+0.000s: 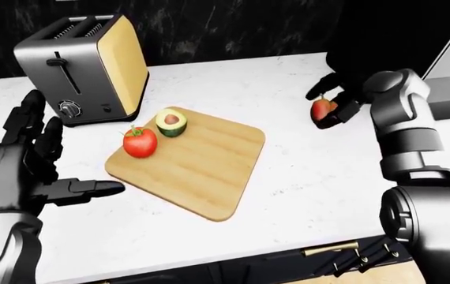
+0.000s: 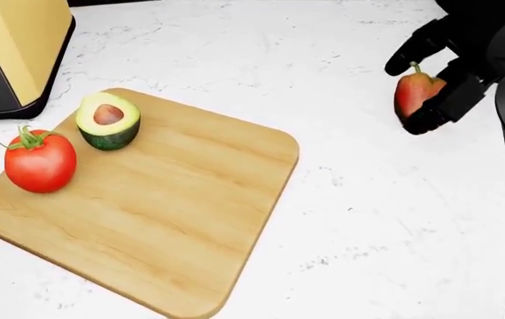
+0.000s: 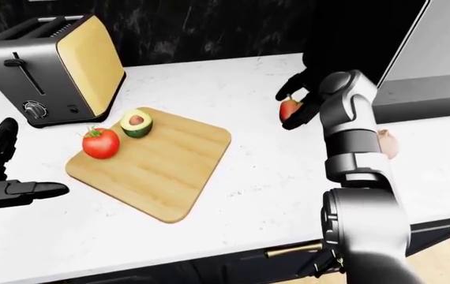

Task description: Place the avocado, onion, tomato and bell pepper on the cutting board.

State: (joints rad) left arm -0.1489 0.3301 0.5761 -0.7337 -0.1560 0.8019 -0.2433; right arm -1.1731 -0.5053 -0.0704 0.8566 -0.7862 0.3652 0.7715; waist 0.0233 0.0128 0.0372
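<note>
A wooden cutting board [image 2: 173, 206] lies on the white counter. At its left end sit a red tomato [image 2: 39, 161] and an avocado half [image 2: 108, 120], cut face up. A red bell pepper [image 2: 410, 94] is at the right of the head view, tilted, with my right hand [image 2: 421, 83] shut on it, one finger above and the others below. In the right-eye view a pale pink onion [image 3: 386, 142] peeks out behind my right forearm. My left hand [image 1: 59, 154] hovers open, left of the board, holding nothing.
A silver and yellow toaster [image 1: 86, 65] stands at the upper left, close to the board's corner. A dark wall [image 1: 233, 26] backs the counter. The counter's near edge [image 1: 233, 251] runs along the bottom, with a drawer handle [image 1: 332, 248] below it.
</note>
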